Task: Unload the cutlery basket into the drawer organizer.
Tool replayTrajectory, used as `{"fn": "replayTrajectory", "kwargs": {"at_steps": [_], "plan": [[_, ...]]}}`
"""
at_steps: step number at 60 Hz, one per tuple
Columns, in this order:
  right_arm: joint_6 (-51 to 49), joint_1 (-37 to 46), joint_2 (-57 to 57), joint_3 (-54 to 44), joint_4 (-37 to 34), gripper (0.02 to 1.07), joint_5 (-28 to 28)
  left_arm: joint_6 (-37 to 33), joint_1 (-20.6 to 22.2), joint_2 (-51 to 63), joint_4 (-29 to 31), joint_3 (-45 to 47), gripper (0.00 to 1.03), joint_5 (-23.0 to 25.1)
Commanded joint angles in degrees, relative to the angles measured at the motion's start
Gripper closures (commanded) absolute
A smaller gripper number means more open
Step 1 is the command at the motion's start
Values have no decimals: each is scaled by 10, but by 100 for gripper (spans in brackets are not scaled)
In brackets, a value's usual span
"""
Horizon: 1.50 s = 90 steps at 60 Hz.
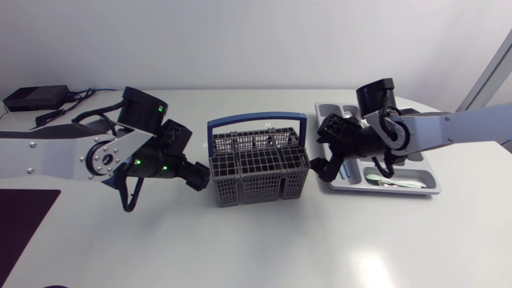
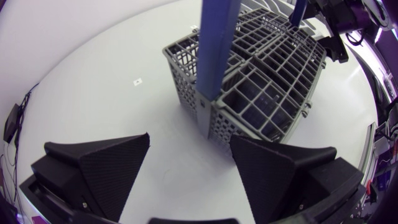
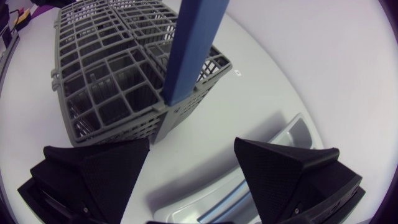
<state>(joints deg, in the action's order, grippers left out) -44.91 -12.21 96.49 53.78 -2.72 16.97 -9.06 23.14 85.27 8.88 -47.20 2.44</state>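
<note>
At the middle of the surface (image 1: 264, 248) stands the grey cutlery basket (image 1: 258, 170), its blue handle (image 1: 256, 119) arching over it from 9 to 3 o'clock. Just off its 9 o'clock side hangs the left hand (image 1: 197, 177), fingers spread with nothing between them. At 3 o'clock, between the basket and the drawer organizer (image 1: 330, 110), the right hand (image 1: 323, 167) is likewise spread and empty. A few pale pieces of cutlery (image 1: 394, 182) lie in the organizer's cell toward 5 o'clock. Whether any pieces are left in the basket I cannot tell; the cells seen from the wrists look bare.

The basket looks to be a stiff, light plastic lattice that would probably skid on the smooth surface if nudged, so steadying it at a wall or by the handle seems wise. Any cutlery inside would be thin, hard and slick. It is best pinched across the shaft near its upper end and drawn straight up, lest it catch on the lattice.
</note>
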Motion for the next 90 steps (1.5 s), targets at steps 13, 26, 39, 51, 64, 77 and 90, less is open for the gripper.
{"fn": "replayTrajectory", "kwargs": {"at_steps": [13, 26, 39, 51, 64, 77, 90], "plan": [[59, -56, -20, -20, 10, 8, -11, -3, 12, 32, -16, -21, 5, -4], [77, -110, -51, -39, 9, 8, -47, -18, -28, 4, -16, 1, 5, -2], [96, -143, -56, -38, 9, 8, -71, -32, -47, -19, -16, 27, 5, 13], [103, -152, -56, -35, 9, 8, -90, -39, -46, -55, -9, 50, 5, 19], [108, -151, -63, -40, 8, 8, -113, -46, -42, -83, 2, 69, 5, 27], [108, -136, -54, -39, 12, 8, -121, -45, -27, -85, 3, 74, 5, 29], [111, -135, -51, -46, 15, 8, -136, -47, -28, -87, 3, 79, 5, 31]]}}
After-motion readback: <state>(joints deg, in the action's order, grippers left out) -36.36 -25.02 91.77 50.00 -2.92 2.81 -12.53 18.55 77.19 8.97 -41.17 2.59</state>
